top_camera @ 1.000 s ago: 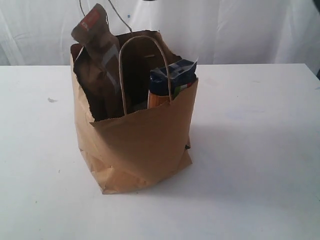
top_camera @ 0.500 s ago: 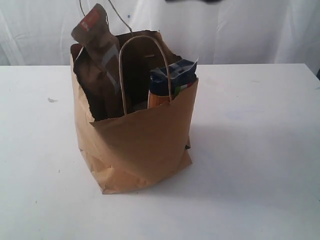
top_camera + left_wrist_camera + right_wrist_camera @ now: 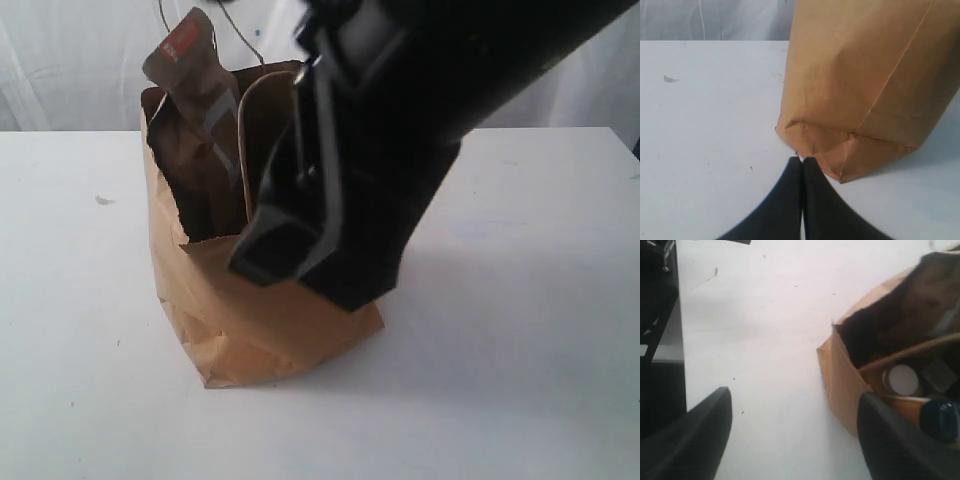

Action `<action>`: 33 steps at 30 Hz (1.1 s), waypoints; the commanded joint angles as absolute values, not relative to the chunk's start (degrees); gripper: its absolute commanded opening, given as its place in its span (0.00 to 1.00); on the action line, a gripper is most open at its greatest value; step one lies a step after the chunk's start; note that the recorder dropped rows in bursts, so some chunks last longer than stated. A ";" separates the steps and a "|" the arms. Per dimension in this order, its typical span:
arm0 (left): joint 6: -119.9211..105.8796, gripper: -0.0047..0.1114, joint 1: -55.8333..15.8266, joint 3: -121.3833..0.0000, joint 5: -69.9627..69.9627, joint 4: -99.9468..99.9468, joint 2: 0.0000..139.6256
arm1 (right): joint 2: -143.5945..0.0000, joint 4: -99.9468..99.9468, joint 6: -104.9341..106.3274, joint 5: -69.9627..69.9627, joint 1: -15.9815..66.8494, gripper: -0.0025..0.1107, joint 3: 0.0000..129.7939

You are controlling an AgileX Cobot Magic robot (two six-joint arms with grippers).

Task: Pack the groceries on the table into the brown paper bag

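Observation:
The brown paper bag (image 3: 250,320) stands upright on the white table (image 3: 520,350). A dark-brown pouch (image 3: 195,90) with a red label sticks out of its left side. My right arm (image 3: 400,150) hangs black and blurred in front of the bag and hides its right half. Seen from above, the bag (image 3: 840,385) holds the pouch (image 3: 925,305), a white cap (image 3: 902,380) and a navy packet top (image 3: 940,420). My right gripper (image 3: 795,393) is open and empty beside the bag's rim. My left gripper (image 3: 801,160) is shut and empty above the table, well short of the bag.
A small scrap (image 3: 104,200) lies on the table left of the bag, the same scrap (image 3: 670,78) showing in the left wrist view. Black equipment (image 3: 660,315) borders the table in the right wrist view. A white curtain (image 3: 80,60) hangs behind.
My right arm has swung into the exterior view and now covers the bag's right half and the orange-navy packet. The bag and pouch have not moved.

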State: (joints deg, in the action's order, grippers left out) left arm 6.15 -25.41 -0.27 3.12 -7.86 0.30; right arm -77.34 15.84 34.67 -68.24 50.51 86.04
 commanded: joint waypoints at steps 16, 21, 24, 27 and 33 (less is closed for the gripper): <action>5.99 0.04 -25.14 0.00 2.99 -8.46 0.00 | -89.62 6.47 35.75 -58.92 55.99 0.58 87.39; 5.99 0.04 -25.14 0.00 2.99 -8.46 0.00 | -94.02 4.00 35.39 -59.60 55.99 0.53 90.56; 5.99 0.04 -25.14 0.00 2.99 -8.46 0.00 | -96.59 3.44 34.54 -62.23 55.99 0.52 92.41; 5.99 0.04 -25.14 0.00 2.99 -8.46 0.00 | -99.25 0.66 33.42 -65.89 55.99 0.52 93.93; 5.99 0.04 -25.14 0.00 2.99 -8.46 0.00 | -101.50 -1.28 31.71 -67.39 55.99 0.43 94.84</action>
State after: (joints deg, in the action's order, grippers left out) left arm 6.15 -25.41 -0.27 3.12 -7.86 0.30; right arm -101.29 -0.31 32.59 -66.73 56.01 94.24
